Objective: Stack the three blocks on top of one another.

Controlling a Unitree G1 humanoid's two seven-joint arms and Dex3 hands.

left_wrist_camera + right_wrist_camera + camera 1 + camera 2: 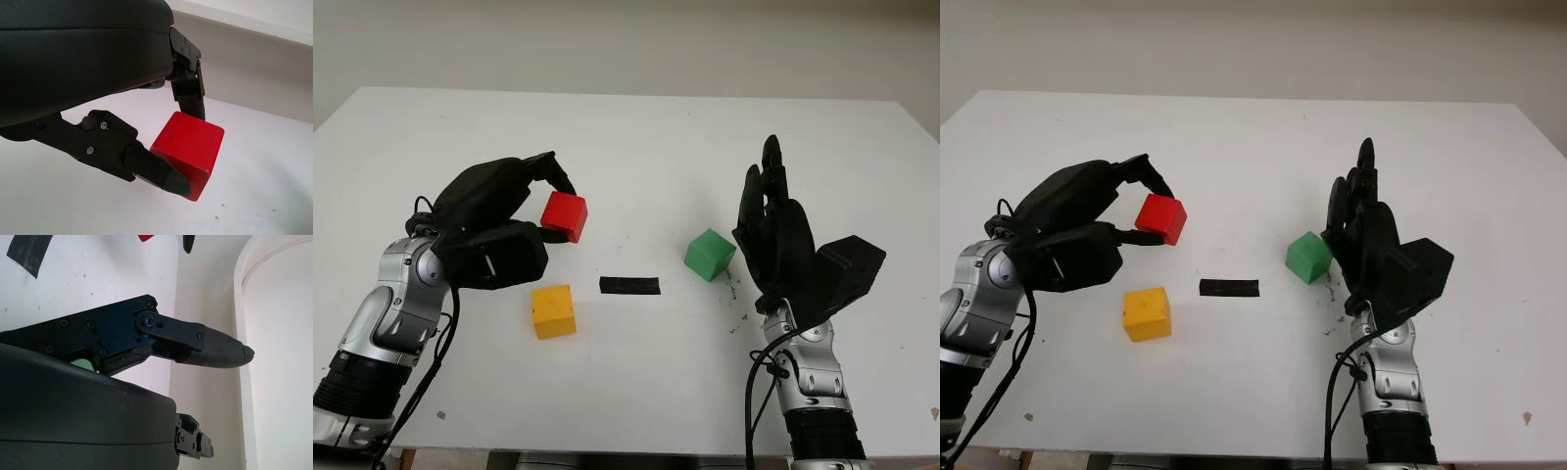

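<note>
1. My left hand [494, 230] pinches the red block [565, 216] between fingertip and thumb, holding it in the air up and to the left of the black tape strip [629, 285] on the white table [636, 127].
2. My right hand [781, 235] stands open and holds nothing, just to the right of the green block [710, 255], which sits on the table to the right of the tape.
3. The yellow block [553, 311] sits on the table down and to the left of the tape, below the lifted red one.
4. Count: three blocks, one each of red, yellow and green; one strip of tape; none stacked yet.
5. The blocks look rigid, light and smooth-faced, so I judge they will not crush but could swivel in a two-point pinch.
6. Best hold, I judge: two opposite flat side faces, leaving the bottom free to seat squarely.
</note>
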